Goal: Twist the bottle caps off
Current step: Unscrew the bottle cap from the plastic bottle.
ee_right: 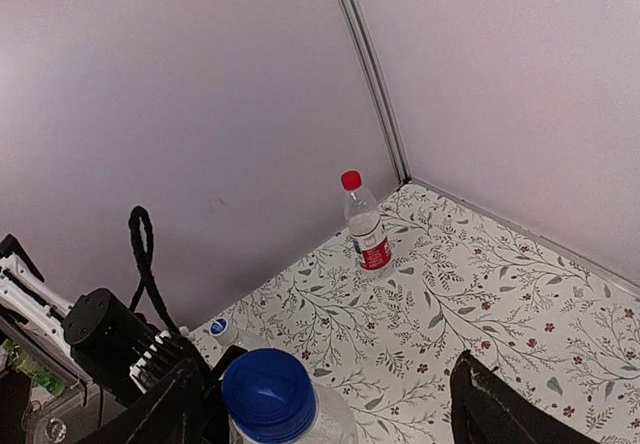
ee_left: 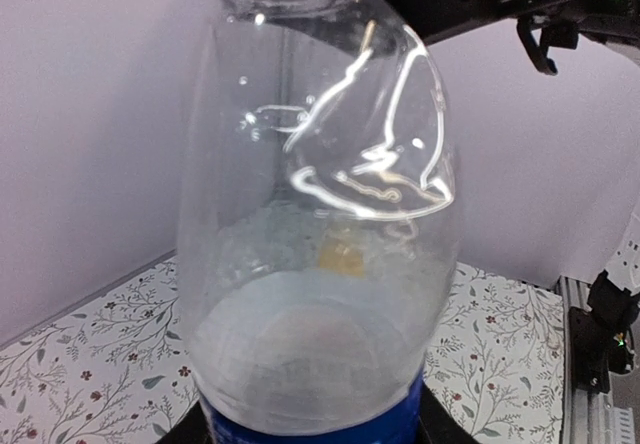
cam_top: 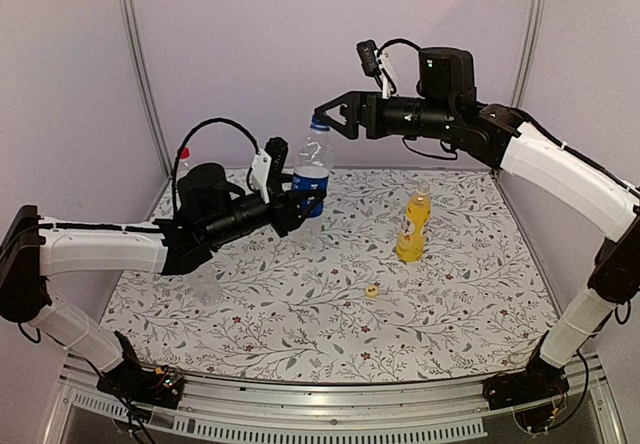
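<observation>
My left gripper [cam_top: 305, 202] is shut on the blue-labelled clear bottle [cam_top: 312, 169] and holds it upright above the table; in the left wrist view the bottle [ee_left: 320, 264] fills the frame. Its blue cap [cam_top: 319, 123] is on. My right gripper [cam_top: 331, 122] is open beside the cap; in the right wrist view the cap [ee_right: 268, 394] lies between its spread fingers [ee_right: 490, 409], not touching them. The yellow bottle [cam_top: 413, 227] stands mid-right with no cap, and a small yellow cap [cam_top: 371, 290] lies in front of it. The red-capped bottle [ee_right: 366, 226] stands in the far left corner.
A plain clear bottle with a blue cap [ee_right: 218, 328] stands under my left arm, faint in the top view [cam_top: 205, 286]. Walls close the back and both sides. The floral table mat [cam_top: 300, 334] runs to the metal rail at the near edge.
</observation>
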`<state>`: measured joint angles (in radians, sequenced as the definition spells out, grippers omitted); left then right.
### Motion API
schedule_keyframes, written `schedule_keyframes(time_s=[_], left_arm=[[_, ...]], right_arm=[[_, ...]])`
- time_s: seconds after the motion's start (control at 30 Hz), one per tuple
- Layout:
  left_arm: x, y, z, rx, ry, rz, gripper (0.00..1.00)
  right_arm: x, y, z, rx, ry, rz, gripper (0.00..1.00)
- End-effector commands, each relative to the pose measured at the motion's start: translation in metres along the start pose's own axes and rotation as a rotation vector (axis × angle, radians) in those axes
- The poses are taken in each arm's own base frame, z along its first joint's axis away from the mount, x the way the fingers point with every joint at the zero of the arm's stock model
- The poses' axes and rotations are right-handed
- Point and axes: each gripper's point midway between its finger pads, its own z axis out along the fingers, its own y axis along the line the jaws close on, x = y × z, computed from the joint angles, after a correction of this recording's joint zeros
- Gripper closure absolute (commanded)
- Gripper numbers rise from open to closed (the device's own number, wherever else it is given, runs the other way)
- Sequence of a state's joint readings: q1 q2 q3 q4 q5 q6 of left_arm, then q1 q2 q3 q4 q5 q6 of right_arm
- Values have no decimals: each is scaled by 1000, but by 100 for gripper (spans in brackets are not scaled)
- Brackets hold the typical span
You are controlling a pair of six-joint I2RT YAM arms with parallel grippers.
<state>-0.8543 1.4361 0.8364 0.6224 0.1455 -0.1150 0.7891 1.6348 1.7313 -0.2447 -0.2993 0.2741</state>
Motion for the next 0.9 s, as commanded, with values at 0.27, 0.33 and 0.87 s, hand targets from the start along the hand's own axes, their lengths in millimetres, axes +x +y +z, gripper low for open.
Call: schedule_keyframes(time_s=[0.27,0.33,0.87], left_arm=[[-5,-6,-1,2,-14,28,57],[-5,-6,-1,1,-13,29,57],[-4,-6,-1,-2,-9,33,57]], right_arm=[[-3,15,14,-55,-7,7,32],[-3,16,14,-63,-6,7,38],[1,25,16,-110,14,7,62]])
